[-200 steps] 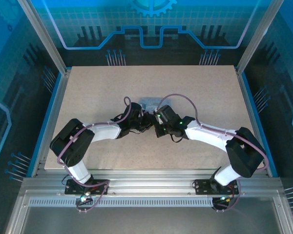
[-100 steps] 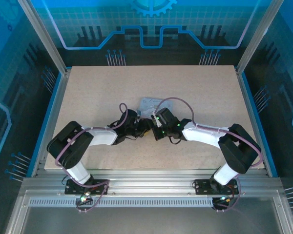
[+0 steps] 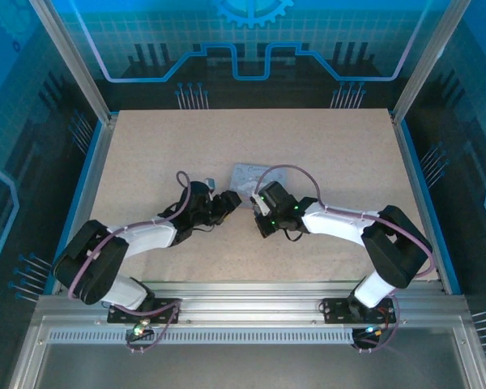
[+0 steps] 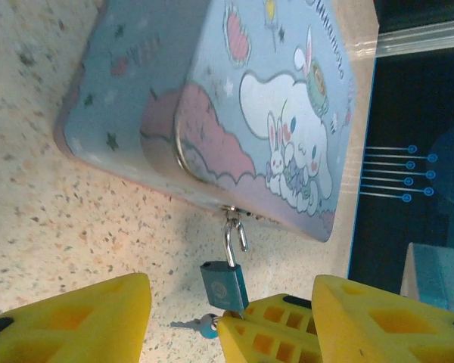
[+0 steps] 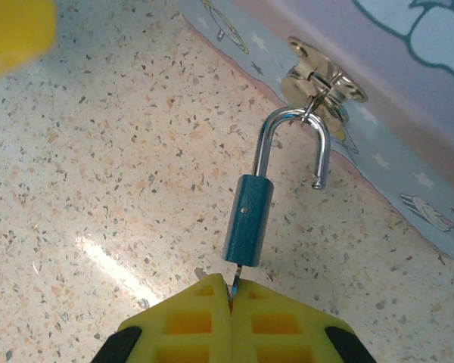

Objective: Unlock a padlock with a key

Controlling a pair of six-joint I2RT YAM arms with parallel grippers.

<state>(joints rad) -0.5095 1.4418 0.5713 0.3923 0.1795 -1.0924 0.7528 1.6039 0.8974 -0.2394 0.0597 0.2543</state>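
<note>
Seems past the turn: leaves the padlock (image 5: 248, 219) hanging on the hasp (image 5: 321, 79) of the tin (image 4: 212, 98), shackle (image 5: 263, 151) sprung at one end, right gripper (image 5: 231, 299) pinching the key (image 5: 232, 281) in its base, left gripper (image 3: 224, 203) spread nearby. Calls next for slipping the shackle off the hasp. Cannot read the tin's lettering.

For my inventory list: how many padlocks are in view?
1. The padlock hangs from the clasp of the tin, the right gripper pinching a key at its bottom. The tin could hide another.
</note>
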